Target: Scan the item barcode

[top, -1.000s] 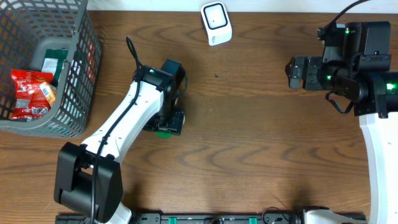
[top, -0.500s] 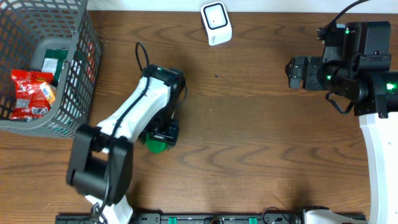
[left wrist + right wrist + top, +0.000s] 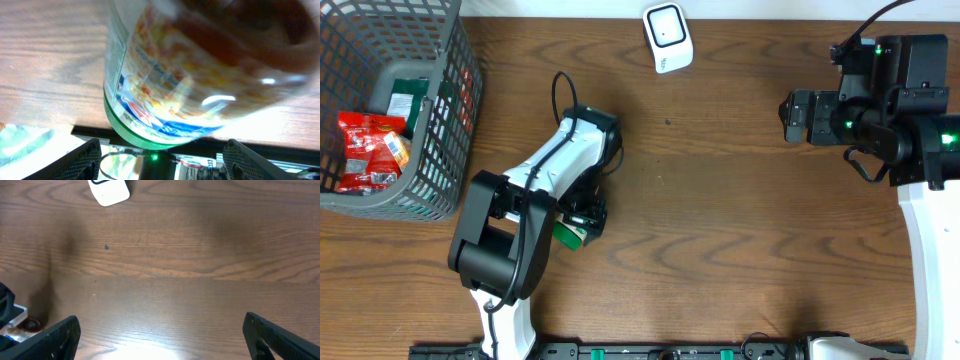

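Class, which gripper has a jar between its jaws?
The left gripper: a green-lidded jar sits between its jaws; the right gripper is open and empty.

I see a smooth, grained wooden table [image 3: 740,220], a glossy jar [image 3: 200,75] with shiny printed label, and a grey plastic mesh basket [image 3: 450,150] upper left.

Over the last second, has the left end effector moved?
Yes. Overhead, the left end effector has moved down the picture, farther from the white scanner.
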You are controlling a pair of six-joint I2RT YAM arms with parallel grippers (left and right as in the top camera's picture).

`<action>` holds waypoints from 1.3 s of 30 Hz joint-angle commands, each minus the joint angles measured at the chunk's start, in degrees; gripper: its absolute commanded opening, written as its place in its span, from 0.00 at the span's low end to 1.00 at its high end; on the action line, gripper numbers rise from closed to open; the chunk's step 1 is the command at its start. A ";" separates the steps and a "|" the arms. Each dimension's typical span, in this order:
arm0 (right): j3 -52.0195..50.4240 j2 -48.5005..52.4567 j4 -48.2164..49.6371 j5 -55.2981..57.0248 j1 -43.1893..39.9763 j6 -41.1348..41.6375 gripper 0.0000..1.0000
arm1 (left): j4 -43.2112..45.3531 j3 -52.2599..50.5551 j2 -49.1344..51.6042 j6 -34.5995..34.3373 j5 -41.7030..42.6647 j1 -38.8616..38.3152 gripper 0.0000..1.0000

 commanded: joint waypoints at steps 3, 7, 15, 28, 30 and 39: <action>1.20 0.39 -0.09 -0.24 -0.24 -0.35 0.99 | -2.91 7.91 0.24 -0.61 -0.85 -0.13 0.80; 1.20 0.39 -0.09 -0.24 -0.24 -0.35 0.99 | -4.63 11.69 -0.52 -3.85 -0.76 0.37 0.83; 1.20 0.39 -0.09 -0.24 -0.24 -0.35 0.99 | 3.45 13.97 -13.35 -11.32 6.47 6.23 0.84; 1.20 0.39 -0.09 -0.24 -0.24 -0.35 0.99 | 3.23 11.37 -29.33 -15.80 -3.78 10.82 0.83; 1.20 0.39 -0.09 -0.24 -0.24 -0.35 0.99 | 2.08 8.22 -29.33 -15.80 -3.65 10.82 0.85; 1.20 0.39 -0.09 -0.24 -0.24 -0.35 0.99 | 12.35 -11.69 -31.32 -10.25 4.72 10.88 0.94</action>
